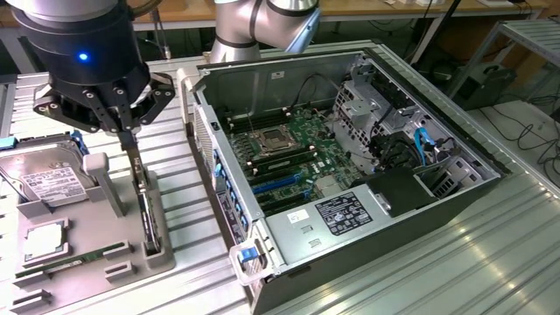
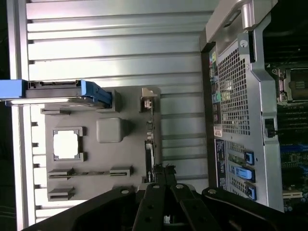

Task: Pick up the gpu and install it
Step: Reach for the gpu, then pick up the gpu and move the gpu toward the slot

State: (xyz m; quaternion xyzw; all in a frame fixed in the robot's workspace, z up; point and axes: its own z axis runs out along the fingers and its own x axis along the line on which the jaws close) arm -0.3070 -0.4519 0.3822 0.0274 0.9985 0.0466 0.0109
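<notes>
Dark thin gpu, edge-on, upright

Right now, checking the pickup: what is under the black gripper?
Under the gripper, the thin flat gpu card stands edge-on in the flat grey fixture tray; a slot hides its lower edge.

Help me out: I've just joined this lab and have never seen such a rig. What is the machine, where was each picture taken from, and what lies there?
The machine is a robot arm; its end effector does the grasping. One picture comes from a camera off the arm, the other from a camera on its wrist. On the ribbed metal table, a grey holder tray carries a hard drive, a processor, a memory stick and the gpu, standing on edge. Beside it lies an open computer case showing its motherboard. The end effector is at the gpu's top edge; I cannot tell whether it grips.
</notes>
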